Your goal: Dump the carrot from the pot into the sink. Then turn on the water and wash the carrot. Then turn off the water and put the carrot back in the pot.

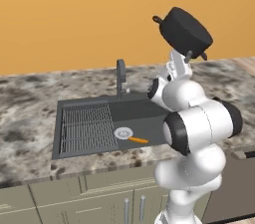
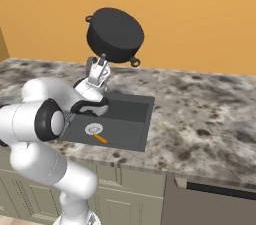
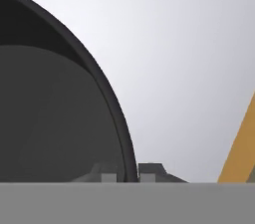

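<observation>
a: why's the pot up in the air like that?

b: gripper is pinched shut on its rim, jaws either side of the wall, holding it tipped over high above the sink. looks like a dump pose, mouth turned away so stuff falls out.

a: and the carrot?

b: already down there, well below the gripper, lying on the basin floor just beside the drain, off the wire rack.

a: so next?

b: i'd guess park the pot, then go for the faucet behind the basin.
</observation>
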Controlling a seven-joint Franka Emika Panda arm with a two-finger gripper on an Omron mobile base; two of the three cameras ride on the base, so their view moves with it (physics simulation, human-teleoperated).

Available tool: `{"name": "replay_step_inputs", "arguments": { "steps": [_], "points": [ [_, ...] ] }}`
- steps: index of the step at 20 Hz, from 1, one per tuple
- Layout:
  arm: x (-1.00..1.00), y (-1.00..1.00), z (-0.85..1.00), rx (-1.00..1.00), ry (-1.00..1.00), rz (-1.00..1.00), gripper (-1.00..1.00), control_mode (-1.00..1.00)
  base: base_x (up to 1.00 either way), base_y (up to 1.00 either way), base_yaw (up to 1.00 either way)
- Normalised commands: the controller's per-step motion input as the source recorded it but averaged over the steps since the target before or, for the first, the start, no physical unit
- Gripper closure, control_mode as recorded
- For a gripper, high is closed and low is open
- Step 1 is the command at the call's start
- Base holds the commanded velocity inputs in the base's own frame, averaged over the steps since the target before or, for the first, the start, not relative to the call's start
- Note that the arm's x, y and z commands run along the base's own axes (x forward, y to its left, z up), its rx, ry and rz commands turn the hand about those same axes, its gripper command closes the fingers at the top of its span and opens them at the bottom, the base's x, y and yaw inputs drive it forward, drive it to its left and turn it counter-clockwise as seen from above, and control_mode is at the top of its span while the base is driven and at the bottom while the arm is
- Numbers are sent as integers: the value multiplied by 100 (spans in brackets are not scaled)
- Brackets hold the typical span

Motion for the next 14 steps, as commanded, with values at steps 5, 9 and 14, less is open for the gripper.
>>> {"name": "replay_step_inputs", "arguments": {
  "steps": [5,9,14],
  "points": [
    [-17,-63,12,45,6,18,100,-100,0,0,0],
    [-18,-55,0,49,15,22,100,-100,0,0,0],
    [-23,-43,0,47,15,24,100,-100,0,0,0]
  ]
}}
